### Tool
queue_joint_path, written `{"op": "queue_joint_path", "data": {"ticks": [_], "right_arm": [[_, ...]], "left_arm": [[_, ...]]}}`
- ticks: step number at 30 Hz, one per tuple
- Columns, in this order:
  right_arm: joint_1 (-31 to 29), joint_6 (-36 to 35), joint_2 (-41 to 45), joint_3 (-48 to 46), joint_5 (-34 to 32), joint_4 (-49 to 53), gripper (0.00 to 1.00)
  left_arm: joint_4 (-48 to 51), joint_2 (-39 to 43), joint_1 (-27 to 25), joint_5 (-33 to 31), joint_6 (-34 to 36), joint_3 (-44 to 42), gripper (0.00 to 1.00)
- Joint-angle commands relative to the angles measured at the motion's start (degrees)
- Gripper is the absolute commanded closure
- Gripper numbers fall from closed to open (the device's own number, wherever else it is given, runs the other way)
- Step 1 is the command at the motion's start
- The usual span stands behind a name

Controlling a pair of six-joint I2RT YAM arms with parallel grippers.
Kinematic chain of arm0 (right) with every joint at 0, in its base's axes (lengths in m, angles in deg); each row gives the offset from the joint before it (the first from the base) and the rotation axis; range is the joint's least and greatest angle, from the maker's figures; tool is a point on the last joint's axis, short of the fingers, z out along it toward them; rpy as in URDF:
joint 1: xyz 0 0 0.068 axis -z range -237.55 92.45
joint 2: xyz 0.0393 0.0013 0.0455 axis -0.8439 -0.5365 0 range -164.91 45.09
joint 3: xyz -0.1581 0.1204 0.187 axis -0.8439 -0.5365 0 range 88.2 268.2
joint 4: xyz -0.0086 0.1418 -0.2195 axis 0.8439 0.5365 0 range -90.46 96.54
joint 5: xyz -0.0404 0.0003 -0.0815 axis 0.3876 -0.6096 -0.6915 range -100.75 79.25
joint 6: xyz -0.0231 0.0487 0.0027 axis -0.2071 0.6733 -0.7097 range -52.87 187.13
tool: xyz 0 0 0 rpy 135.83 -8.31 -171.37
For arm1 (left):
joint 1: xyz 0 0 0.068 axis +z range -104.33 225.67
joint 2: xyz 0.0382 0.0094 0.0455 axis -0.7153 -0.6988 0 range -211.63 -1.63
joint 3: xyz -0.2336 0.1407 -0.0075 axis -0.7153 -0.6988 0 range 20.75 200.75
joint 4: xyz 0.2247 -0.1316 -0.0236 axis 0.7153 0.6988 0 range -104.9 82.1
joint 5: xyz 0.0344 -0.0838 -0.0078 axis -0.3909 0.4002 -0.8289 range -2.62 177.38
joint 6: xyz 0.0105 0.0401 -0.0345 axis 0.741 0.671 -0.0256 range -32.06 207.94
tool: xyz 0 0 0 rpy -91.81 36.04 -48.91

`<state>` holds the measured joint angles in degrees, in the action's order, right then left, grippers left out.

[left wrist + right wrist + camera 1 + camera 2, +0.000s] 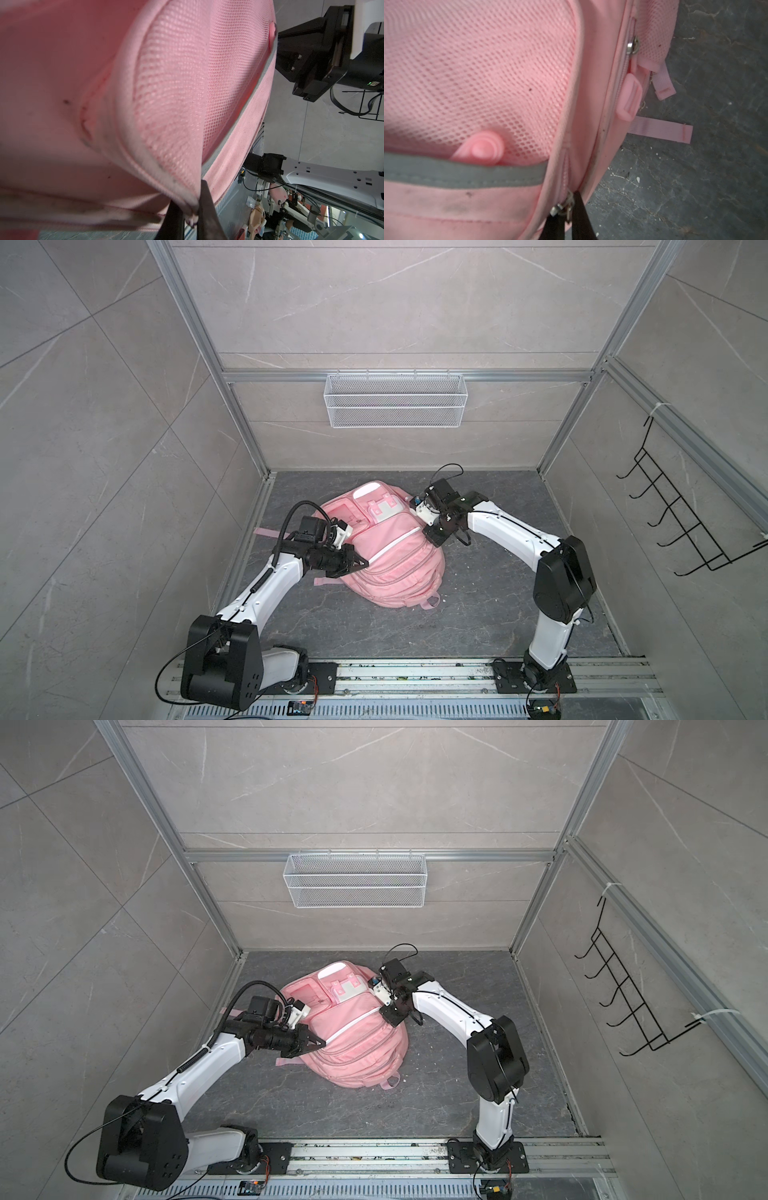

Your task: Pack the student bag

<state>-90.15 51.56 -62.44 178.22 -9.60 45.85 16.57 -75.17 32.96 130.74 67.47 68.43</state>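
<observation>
One student bag (pixel 395 556) lies flat on the surface (pixel 498 605), left of the middle and nearer the back edge than the front. Two arms reach it. The left arm (pixel 266 585) meets its left flank, where the left jaws are clenched on a fold of seam beside the mesh front panel (pixel 187 93). The right arm (pixel 511 531) meets the opposite flank; the right jaws are clamped on the bag's edge at a metal zipper pull (pixel 560 207). Two loose strap ends (pixel 660 133) trail on the surface there.

The surface is dark grey stone-look, flecked with white. Grey marbled tile walls in an aluminium frame enclose it. One white mesh basket (pixel 395 400) hangs on the back wall, and one black wire rack (pixel 683 512) with five hooks on the right wall.
</observation>
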Motion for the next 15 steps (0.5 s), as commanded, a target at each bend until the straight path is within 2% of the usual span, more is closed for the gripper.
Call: {"op": "queue_joint_path", "data": {"ticks": [1, 9, 11, 15], "right_arm": [[1.2, -3.2, -1.3, 2.7, -6.2, -2.9, 1.0], [0.6, -2.0, -1.9, 2.8, -9.1, -4.6, 0.99], [0.5, 0.1, -4.1, 5.7, -12.1, -2.9, 0.99], [0.0, 1.2, -6.6, 9.1, -11.2, -1.0, 0.96]], "left_arm": [[6.0, 0.2, -0.1, 4.9, 5.1, 1.3, 1.0], [3.7, -0.8, -0.1, 6.7, 5.0, -0.5, 1.0], [2.7, -1.4, -0.1, 7.3, 4.6, -1.6, 1.0], [1.9, -1.5, -0.2, 7.5, 4.5, -2.2, 1.0]]}}
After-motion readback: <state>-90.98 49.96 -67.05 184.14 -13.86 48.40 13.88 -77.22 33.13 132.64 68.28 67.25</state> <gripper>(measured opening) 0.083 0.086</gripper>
